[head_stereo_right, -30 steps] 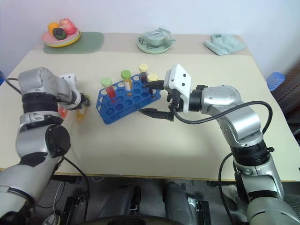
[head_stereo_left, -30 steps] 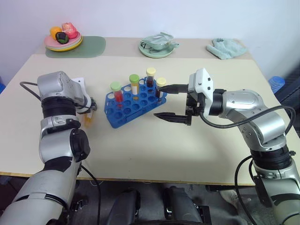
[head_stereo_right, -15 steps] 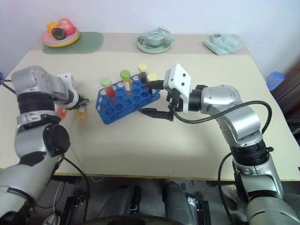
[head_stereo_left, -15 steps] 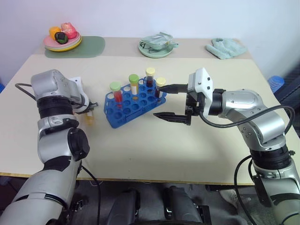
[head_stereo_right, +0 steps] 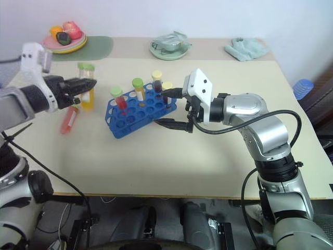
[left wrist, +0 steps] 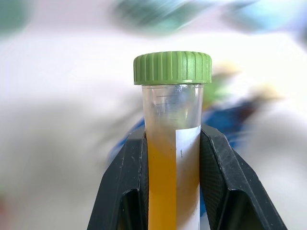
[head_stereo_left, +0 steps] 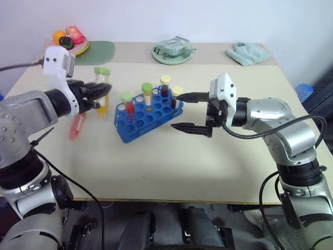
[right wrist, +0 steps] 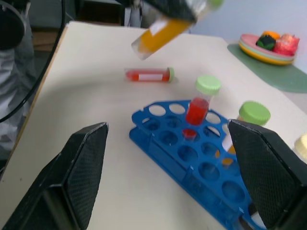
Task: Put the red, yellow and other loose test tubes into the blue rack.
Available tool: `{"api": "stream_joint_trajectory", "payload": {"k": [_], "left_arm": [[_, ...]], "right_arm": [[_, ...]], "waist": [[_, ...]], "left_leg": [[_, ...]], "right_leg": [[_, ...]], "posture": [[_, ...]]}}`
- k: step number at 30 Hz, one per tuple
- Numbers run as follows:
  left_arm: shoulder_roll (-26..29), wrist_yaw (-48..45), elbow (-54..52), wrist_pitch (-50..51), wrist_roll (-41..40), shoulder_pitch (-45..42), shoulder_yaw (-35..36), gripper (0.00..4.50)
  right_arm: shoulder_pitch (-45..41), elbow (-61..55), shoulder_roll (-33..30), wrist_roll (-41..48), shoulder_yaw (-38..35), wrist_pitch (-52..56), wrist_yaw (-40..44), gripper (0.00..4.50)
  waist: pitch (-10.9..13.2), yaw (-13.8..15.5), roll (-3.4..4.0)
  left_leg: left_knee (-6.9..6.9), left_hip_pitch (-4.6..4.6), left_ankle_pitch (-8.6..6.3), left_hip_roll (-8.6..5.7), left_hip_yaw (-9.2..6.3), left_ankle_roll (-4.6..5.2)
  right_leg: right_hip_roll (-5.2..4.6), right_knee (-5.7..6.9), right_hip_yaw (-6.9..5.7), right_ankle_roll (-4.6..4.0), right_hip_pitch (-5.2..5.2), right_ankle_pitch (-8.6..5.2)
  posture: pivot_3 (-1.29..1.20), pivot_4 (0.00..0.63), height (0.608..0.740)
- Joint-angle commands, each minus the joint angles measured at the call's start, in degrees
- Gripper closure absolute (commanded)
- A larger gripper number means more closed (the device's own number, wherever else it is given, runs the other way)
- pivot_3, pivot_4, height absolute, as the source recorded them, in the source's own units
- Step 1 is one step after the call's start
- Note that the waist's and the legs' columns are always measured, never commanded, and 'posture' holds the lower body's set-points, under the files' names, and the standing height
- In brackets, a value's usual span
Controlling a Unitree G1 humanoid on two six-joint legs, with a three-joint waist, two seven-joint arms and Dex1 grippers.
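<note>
Lab-style test bench: blue rack [head_stereo_left: 148, 115] with capped tubes, beige table [head_stereo_left: 171, 166].

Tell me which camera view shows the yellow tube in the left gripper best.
The left wrist view: the yellow tube stands close up between the left gripper's fingers, green cap and liquid level plain. Both eye views show it small, upright above the table. The right wrist view shows it tilted, cap partly cut off.
</note>
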Motion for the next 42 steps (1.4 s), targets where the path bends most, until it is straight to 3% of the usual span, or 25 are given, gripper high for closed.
{"api": "stream_joint_trajectory", "payload": {"k": [1, 4, 7, 9, 15, 31, 42], "left_arm": [[-2.2, -3.7, -1.2, -16.8, 2.8, 3.0, -4.8, 3.69], [-4.0, -2.6, 2.0, -23.7, 6.3, 4.2, -10.1, 3.69], [-12.9, 1.6, 11.6, -54.4, 22.4, 5.7, -19.7, 3.69], [-15.2, 2.4, 18.5, -65.4, 28.5, 6.6, -23.9, 3.69], [-19.2, 2.8, 31.9, -84.5, 33.9, 8.8, -28.0, 3.69], [-23.3, -3.5, 55.3, -105.4, 36.3, 8.9, -33.3, 3.69], [-25.9, 0.3, 65.1, -105.6, 37.6, 5.5, -32.3, 3.69]], "right_arm": [[-0.6, -2.1, -0.3, 1.6, -2.8, 0.6, -1.1, 0.41], [-0.3, -2.7, -0.6, 2.0, -3.4, 1.2, -1.9, 0.41], [0.9, -4.2, -0.8, 2.4, -4.6, 2.2, -3.8, 0.41], [1.5, -5.1, -1.0, 2.6, -5.0, 2.8, -4.7, 0.41], [3.4, -8.1, -2.8, 3.8, -7.0, 5.1, -6.6, 0.41], [6.0, -12.3, -6.2, 6.7, -9.8, 8.7, -9.6, 0.41], [7.1, -14.4, -7.6, 8.3, -11.2, 10.2, -11.2, 0.41]], "waist": [[0.0, 0.0, -0.01], [0.0, 0.0, -0.01], [0.0, 0.2, -0.02], [0.0, 0.3, -0.03], [0.0, 0.0, -0.03], [0.0, 0.1, -0.04], [-0.1, 0.2, -0.04]], "left_leg": [[0.00, 0.00, 0.00, 0.00, 0.00, 0.00], [0.00, 0.00, 0.00, 0.00, 0.00, 0.01], [0.01, 0.00, -0.01, 0.00, 0.03, 0.04], [0.00, 0.01, -0.02, 0.00, 0.03, 0.06], [-0.01, -0.01, -0.04, 0.01, 0.06, 0.11], [0.03, 0.00, -0.12, 0.00, 0.06, 0.26], [0.09, 0.19, -0.31, 0.00, 0.05, 0.59]], "right_leg": [[0.00, -0.02, -0.01, 0.00, 0.00, 0.00], [0.00, -0.01, -0.01, 0.00, 0.00, 0.00], [0.00, -0.04, 0.00, 0.00, 0.04, 0.00], [0.00, -0.06, -0.02, 0.00, 0.06, 0.00], [0.00, -0.03, 0.00, 0.00, 0.00, 0.00], [0.00, -0.04, -0.01, 0.00, 0.06, 0.01], [0.00, -0.03, -0.01, 0.03, 0.30, 0.02]], "posture": [[0.00, 0.150, 0.740], [0.00, 0.150, 0.740], [0.00, 0.150, 0.740], [0.00, 0.150, 0.740], [0.00, 0.150, 0.740], [0.00, 0.150, 0.740], [0.00, 0.150, 0.740]]}}
